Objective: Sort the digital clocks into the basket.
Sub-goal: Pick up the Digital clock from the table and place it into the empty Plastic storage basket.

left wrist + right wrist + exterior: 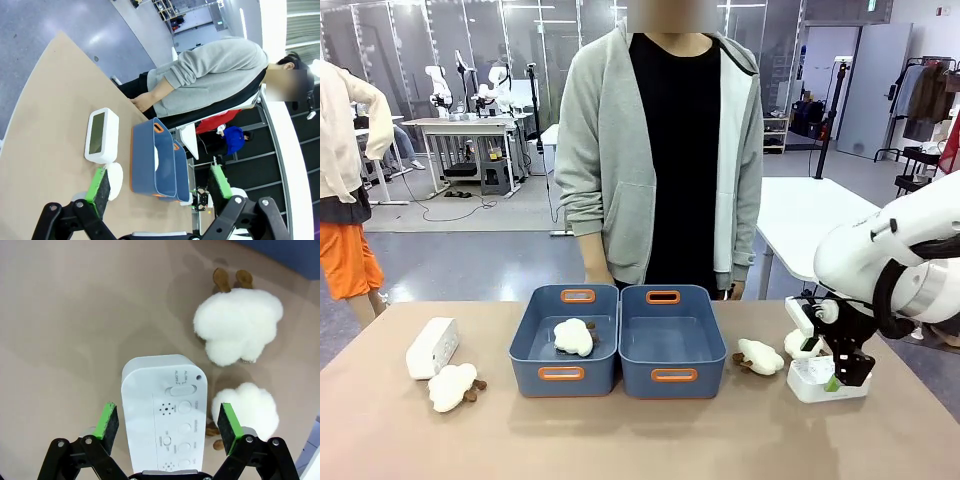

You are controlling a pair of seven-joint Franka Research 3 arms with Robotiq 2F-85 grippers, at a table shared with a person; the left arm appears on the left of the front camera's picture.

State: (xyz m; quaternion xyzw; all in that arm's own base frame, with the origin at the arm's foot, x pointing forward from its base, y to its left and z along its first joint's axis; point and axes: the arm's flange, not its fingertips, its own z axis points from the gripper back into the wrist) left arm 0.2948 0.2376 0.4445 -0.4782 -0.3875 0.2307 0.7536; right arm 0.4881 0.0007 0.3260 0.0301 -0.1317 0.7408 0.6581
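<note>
Tan table (pixel 380 440): carries all items.
Blue pair, mid-table: left basket (pixel 525 340) holds a plush toy (pixel 573 337); right basket (pixel 712 340) is bare, so judged to be the clocks' bin.
Right gripper (pixel 168 421): spread wide, straddling the right clock (pixel 162 415) near the table's right edge, pads clear of its sides; judged positioned for pickup.
Left gripper (pixel 159 182): spread, empty, aloft.
Left clock (pixel 101 135): near the left edge, untouched.

White clocks (pixel 431 347), blue baskets (pixel 590 381)
</note>
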